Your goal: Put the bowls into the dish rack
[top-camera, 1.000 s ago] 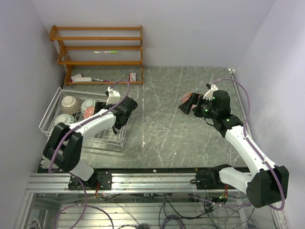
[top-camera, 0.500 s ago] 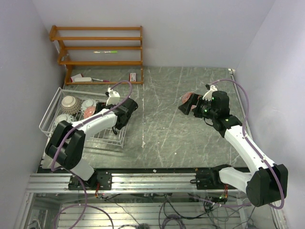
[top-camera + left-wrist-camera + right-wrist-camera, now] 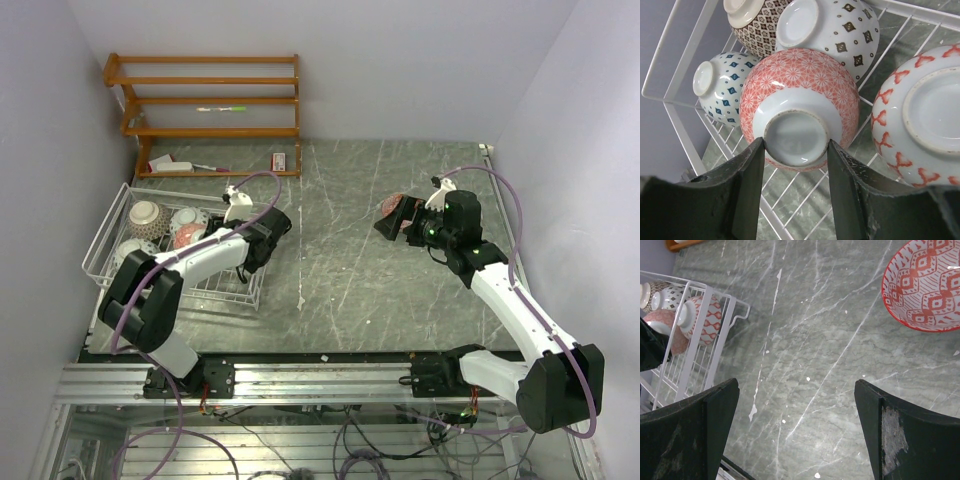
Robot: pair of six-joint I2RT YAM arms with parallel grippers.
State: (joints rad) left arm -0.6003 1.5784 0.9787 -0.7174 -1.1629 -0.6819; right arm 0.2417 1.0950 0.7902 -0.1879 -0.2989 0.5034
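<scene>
The white wire dish rack (image 3: 100, 250) holds several upturned bowls. In the left wrist view my left gripper (image 3: 796, 145) is shut on the foot ring of the pink-red bowl (image 3: 800, 85), one finger touching each side. Around it lie a blue-diamond bowl (image 3: 722, 90), a brown-patterned bowl (image 3: 757, 30), a tan-diamond bowl (image 3: 840, 30) and a red-branch bowl (image 3: 920, 115). One red-patterned bowl (image 3: 925, 290) lies on the table (image 3: 830, 365), beyond my right gripper (image 3: 796, 384), which hangs open and empty above the stone. That bowl (image 3: 392, 207) shows beside the right wrist in the top view.
An orange-brown wooden shelf unit (image 3: 205, 100) stands at the back left with a pen and small items on it. The rack's right rim (image 3: 715, 295) shows in the right wrist view. Walls close in on the left, the back and the right.
My left gripper's jaws have closed in onto the pink-red bowl's foot and the wrist has shifted slightly. The right arm has not moved.
</scene>
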